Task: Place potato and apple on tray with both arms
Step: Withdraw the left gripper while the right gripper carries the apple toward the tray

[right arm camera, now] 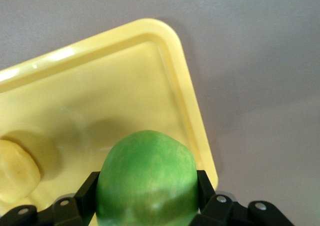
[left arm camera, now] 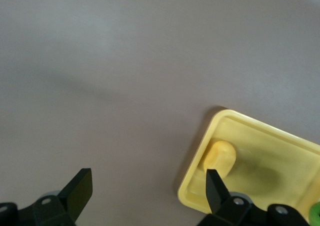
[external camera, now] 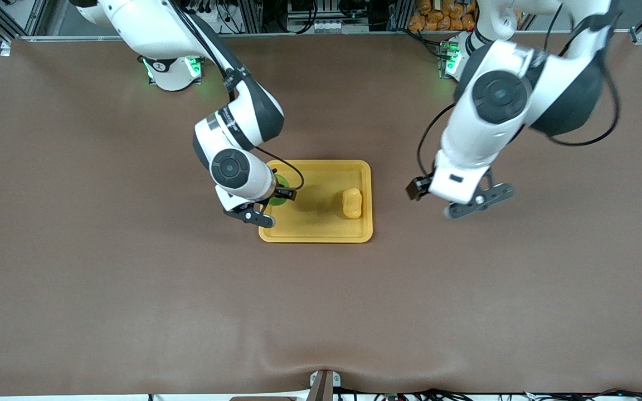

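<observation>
The yellow-orange tray lies mid-table. The potato lies on it toward the left arm's end. My right gripper is shut on the green apple over the tray's end toward the right arm. In the right wrist view the apple fills the space between the gripper's fingers, with the tray below and the potato at the edge. My left gripper is open and empty above bare table beside the tray. In the left wrist view the gripper sits wide apart, with the tray and potato nearby.
A brown cloth covers the whole table. Cables and bagged items lie along the table edge by the arms' bases.
</observation>
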